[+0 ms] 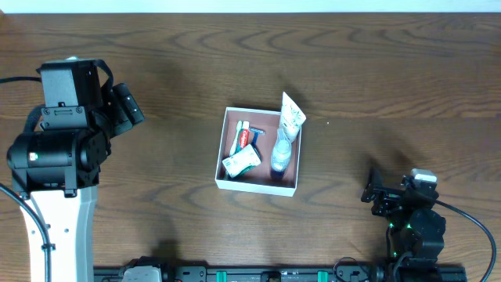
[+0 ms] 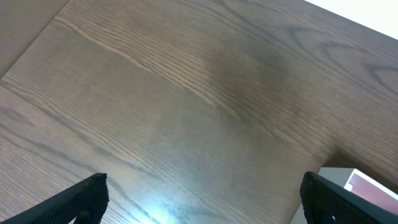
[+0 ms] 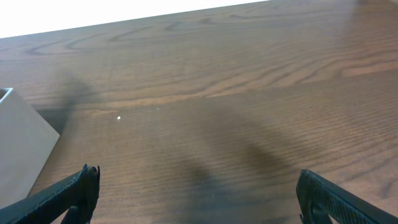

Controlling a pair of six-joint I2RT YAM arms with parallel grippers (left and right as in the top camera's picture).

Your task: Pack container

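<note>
Left arm, bulky black housing, looms closest under overhead lens. Left pincer spread wide, nothing between its fingers, bare wood below. Right pincer at right side of dark wood-grain surface, likewise agape and empty. Container sits mid-surface between both arms, well apart from each. Inside: white-green tube lying at left, red-white item just behind it, clear bottle at right, white tube poking past far right corner.
</note>
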